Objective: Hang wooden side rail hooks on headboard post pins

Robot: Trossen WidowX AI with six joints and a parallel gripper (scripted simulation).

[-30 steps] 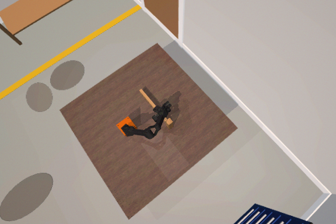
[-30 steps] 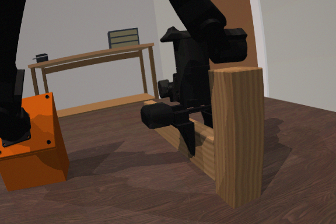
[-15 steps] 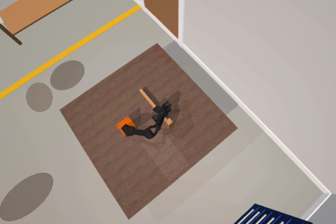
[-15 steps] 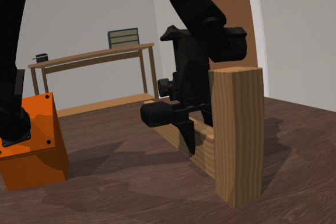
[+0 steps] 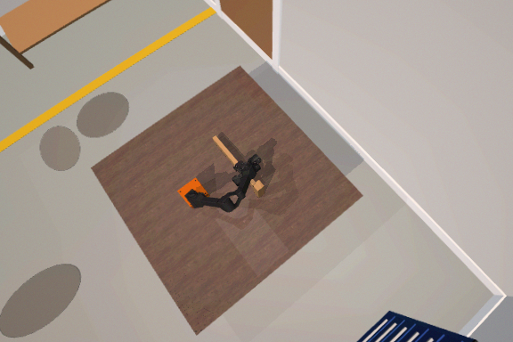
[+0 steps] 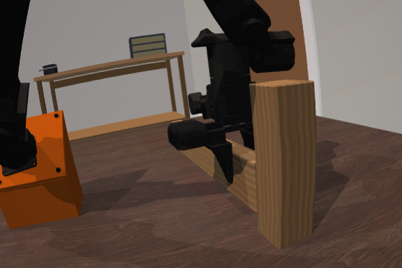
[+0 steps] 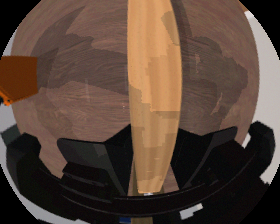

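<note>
The wooden side rail [image 5: 224,150] [image 6: 245,186] [image 7: 153,75] stands on edge and runs away from the headboard post [image 5: 260,190] [image 6: 287,157]. The post stands upright on the table [image 5: 161,156] [image 6: 126,241]. My gripper [image 5: 247,171] [image 6: 241,162] [image 7: 147,125] points down and is shut on the rail near its post end, one finger on each side. In the exterior view the rail's near end meets the post's left edge, its underside somewhat above the post's foot. The far end is low, near the table. Hooks, slot and pins are hidden, so I cannot tell whether they are seated.
The orange base block [image 5: 195,189] [image 6: 72,195] [image 7: 21,75] of the arm stands to the left of the rail and post. A workbench [image 6: 109,66] stands in the background, beyond the table.
</note>
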